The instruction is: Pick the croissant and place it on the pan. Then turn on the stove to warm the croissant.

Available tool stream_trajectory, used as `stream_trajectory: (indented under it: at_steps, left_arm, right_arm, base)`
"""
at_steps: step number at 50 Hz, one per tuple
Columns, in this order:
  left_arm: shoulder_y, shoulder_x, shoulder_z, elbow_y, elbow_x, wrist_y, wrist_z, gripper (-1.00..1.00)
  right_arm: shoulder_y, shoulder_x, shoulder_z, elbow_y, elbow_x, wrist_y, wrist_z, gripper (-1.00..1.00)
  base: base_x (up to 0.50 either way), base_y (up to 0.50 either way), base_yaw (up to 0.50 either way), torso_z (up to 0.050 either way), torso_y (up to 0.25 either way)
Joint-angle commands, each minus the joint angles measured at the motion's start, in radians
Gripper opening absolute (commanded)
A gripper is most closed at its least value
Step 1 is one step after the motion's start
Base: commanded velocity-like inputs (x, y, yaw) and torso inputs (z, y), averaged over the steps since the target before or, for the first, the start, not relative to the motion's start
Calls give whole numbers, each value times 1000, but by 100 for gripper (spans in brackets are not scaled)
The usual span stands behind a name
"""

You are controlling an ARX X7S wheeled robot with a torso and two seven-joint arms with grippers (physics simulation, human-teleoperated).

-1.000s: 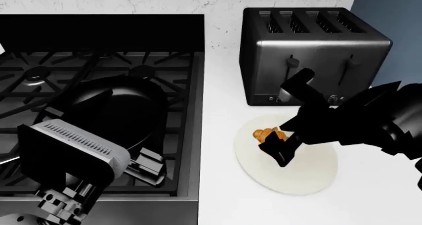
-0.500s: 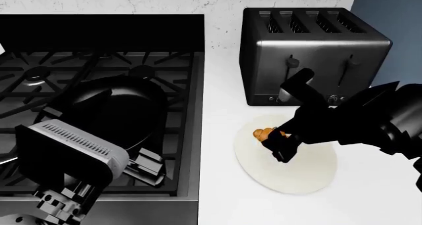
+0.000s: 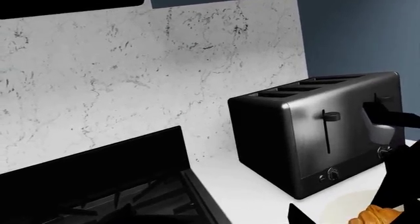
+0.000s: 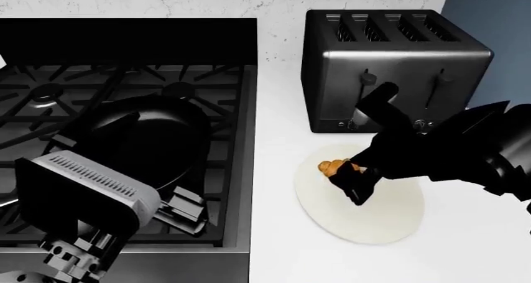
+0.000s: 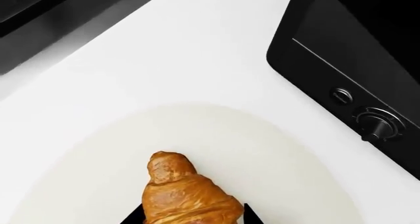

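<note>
Nearest in the head view, the left gripper hangs low over the front of the large black gas stove with cast-iron grates, its grey ribbed wrist block hiding the fingers, so whether they are apart or together cannot be told. Just behind it the round black deep frying pan sits on the grates, with nothing in it. On the white counter to the right of the stove lies a flat round white plate, and on its back-left part rests the small golden-brown ridged croissant. The black right gripper reaches down to it; in the right wrist view a dark fingertip shows tight against each flank of the pastry, so the pincer is clamped on the croissant, which seems to lie on the plate. Behind the plate, near the counter's back edge by the marbled white wall, stands a steel-and-black four-slot toaster
</note>
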Motion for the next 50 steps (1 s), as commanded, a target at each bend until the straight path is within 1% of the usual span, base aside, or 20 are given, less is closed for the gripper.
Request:
stream_trajectory:
  at_steps: [1, 4, 10, 17, 23, 32, 38, 42, 43, 50]
  left_arm:
    - [3, -15, -17, 22, -28, 4, -16, 100]
    - [5, -23, -28, 34, -43, 5, -25, 100]
    - [10, -44, -57, 61, -78, 13, -45, 100]
    - [16, -57, -66, 72, -88, 29, -54, 100]
    - [13, -55, -60, 60, -79, 39, -52, 100]
    - [4, -46, -58, 34, -78, 56, -45, 100]
    - [-2, -42, -60, 16, -81, 66, -40, 100]
    - [-21, -60, -87, 21, -139, 56, -71, 100]
    - [-27, -69, -103, 23, -175, 52, -91, 100]
    - [-51, -101, -145, 11, -275, 45, -147, 100]
  right_arm:
    - [13, 29, 33, -61, 23, 16, 41, -100]
    - [15, 40, 53, -88, 29, 5, 64, -100]
    - [37, 74, 91, -171, 66, 33, 113, -100]
    - [34, 123, 127, -270, 110, 41, 150, -100]
    - [18, 149, 169, -334, 142, 21, 201, -100]
    - [-16, 185, 249, -458, 225, 2, 333, -100]
    - [-28, 222, 271, -522, 266, 11, 374, -100]
    - [-37, 244, 304, -548, 307, 1, 412, -100]
    - [-39, 254, 312, -563, 321, -1, 413, -100]
    - [-39, 260, 328, -580, 352, -5, 433, -100]
  base:
    - [0, 0, 0, 0, 0]
    - [0, 0, 0, 0, 0]
    - [0, 0, 0, 0, 0]
    - [0, 0, 0, 0, 0]
    - [0, 0, 0, 0, 0]
    - [0, 0, 0, 0, 0]
    - [0, 0, 0, 0, 0]
    - [0, 0, 0, 0, 0]
    - [0, 0, 0, 0, 0]
    - [0, 0, 0, 0, 0]
